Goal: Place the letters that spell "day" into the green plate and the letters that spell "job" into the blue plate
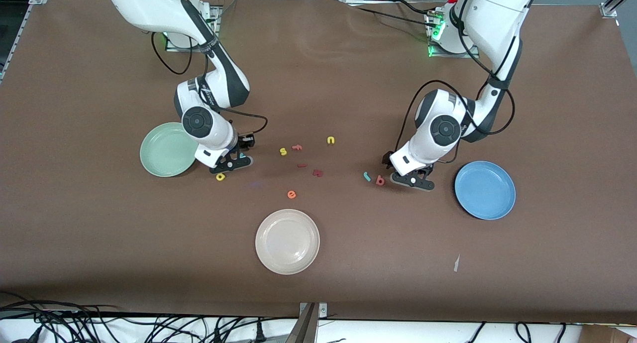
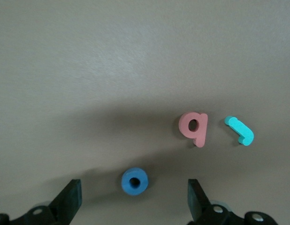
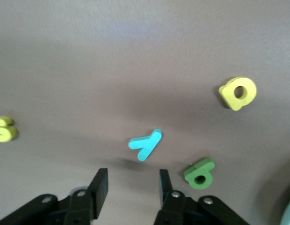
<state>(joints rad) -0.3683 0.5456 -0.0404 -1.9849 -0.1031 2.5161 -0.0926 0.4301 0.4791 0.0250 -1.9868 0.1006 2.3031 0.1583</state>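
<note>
Hovering low over the tabletop [image 1: 99, 233], left end effector [image 2: 134, 199] spread around the blue "o" [image 2: 134, 181], right end effector [image 3: 133, 187] parted, empty, beside the teal "y" [image 3: 145, 144].

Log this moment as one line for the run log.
left end effector: open over blue o | right end effector: partly open by teal y | green plate, blue plate: no letters

Both arms wear glossy white shells with dark grey joint bands and round grey end caps. Black cables loop along each forearm. Each claw, left claw [image 1: 412, 179] and right claw [image 1: 232, 164], is black with silver screws.
</note>
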